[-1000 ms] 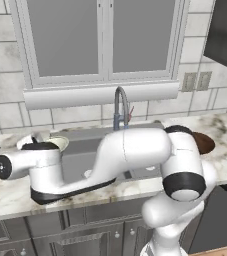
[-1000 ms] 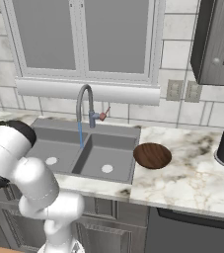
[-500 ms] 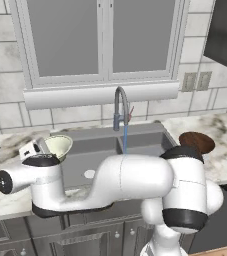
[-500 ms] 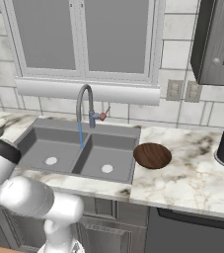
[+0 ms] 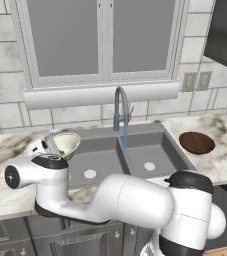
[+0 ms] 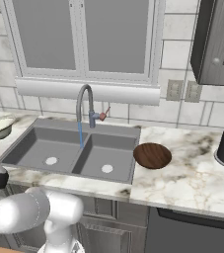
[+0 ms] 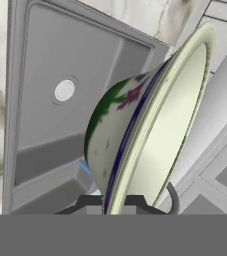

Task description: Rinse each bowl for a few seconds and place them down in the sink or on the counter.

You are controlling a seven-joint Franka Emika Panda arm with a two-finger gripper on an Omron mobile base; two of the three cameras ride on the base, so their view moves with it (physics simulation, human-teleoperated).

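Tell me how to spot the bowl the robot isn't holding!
Find the wide grey double-basin sink under the window, then look right onto the white marble counter. The dark reddish-brown shallow bowl sits there by the sink's edge. It is flat and dark, unlike the deeper pale cream-green bowl.

cream bowl (image 5: pixel 66 144): tilted, sink's (image 5: pixel 150 145) left edge | brown bowl (image 5: pixel 197 142): counter (image 5: pixel 225 160)

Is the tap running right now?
Yes, on: a thin blue stream falls from the faucet into the sink.
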